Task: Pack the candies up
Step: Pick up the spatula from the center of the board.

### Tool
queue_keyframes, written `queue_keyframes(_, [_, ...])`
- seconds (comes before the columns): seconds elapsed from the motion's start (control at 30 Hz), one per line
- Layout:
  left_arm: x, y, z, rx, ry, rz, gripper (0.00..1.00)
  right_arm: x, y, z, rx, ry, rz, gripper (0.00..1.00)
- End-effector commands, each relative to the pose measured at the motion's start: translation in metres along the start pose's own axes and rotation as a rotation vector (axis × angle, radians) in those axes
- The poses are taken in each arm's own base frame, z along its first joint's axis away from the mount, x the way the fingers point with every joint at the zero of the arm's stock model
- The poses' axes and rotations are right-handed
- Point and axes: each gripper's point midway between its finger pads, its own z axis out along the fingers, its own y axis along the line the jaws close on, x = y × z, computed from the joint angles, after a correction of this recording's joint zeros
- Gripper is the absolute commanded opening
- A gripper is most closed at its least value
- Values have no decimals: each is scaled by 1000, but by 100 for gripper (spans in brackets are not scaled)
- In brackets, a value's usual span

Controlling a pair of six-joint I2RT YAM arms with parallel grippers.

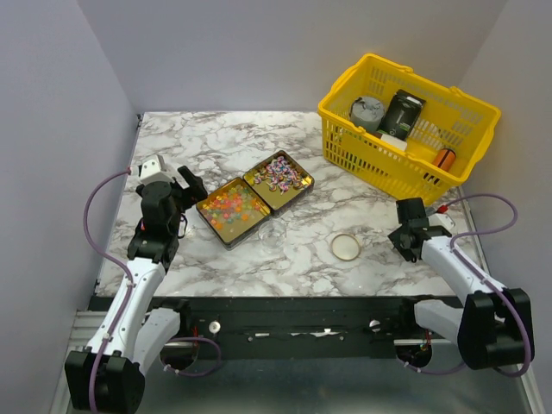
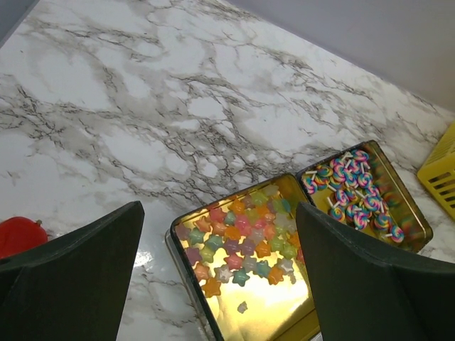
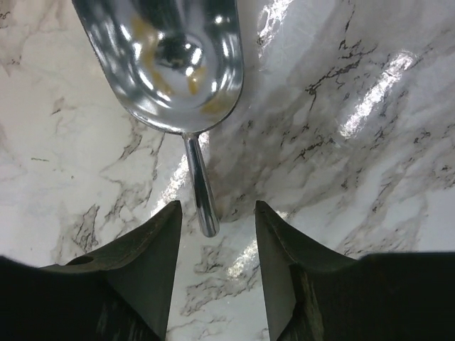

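An open gold tin lies on the marble table. Its near half point(image 1: 226, 211) holds many tiny star-shaped candies point(image 2: 245, 238) in orange, pink, green and purple. Its far half point(image 1: 279, 178) holds small swirl lollipop candies point(image 2: 352, 195). My left gripper point(image 1: 190, 188) is open and empty, hovering just left of the tin; in the left wrist view point(image 2: 219, 209) the star half shows between its fingers. My right gripper point(image 1: 399, 235) is half open and closing. A silver scoop point(image 3: 167, 60) lies before it, and the end of the scoop's handle point(image 3: 206, 220) sits between the fingertips point(image 3: 170, 213) without touching them.
A yellow basket point(image 1: 362, 155) stands at the back right with a round tin point(image 1: 366, 110), a black packet point(image 1: 402, 112) and an orange cylinder point(image 1: 443, 159). A red lump point(image 2: 18, 234) lies on the table left of my left gripper. The scoop's bowl point(image 1: 345, 247) lies right of the middle.
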Motion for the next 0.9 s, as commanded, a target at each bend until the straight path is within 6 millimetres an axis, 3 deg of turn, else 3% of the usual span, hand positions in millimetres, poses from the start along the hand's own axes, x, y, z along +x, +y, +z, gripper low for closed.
queue_keyframes(0.0, [6,-7,-5,39,27,-37,99,-5,6,13,26,-31,10,49])
queue_keyframes(0.13, [0,-12,-7,62,-9,-80,99,6,7,20,41,22,-1,39])
queue_keyframes(0.27, [2,-24,-10,133,3,-85,99,7,16,15,-3,47,-23,1])
queue_keyframes(0.4, [5,-35,-9,174,68,-53,99,11,31,-1,-116,93,-49,1])
queue_keyframes(0.5, [8,-46,-9,233,103,-28,99,28,40,-16,-222,182,-111,0])
queue_keyframes(0.57, [10,-49,-8,246,115,-22,99,38,48,-36,-316,211,-157,1])
queue_keyframes(0.7, [8,-62,-10,312,134,-21,99,39,61,-76,-486,170,-262,1])
queue_keyframes(0.87, [14,-90,-13,455,206,-25,99,52,82,-118,-718,216,-365,1])
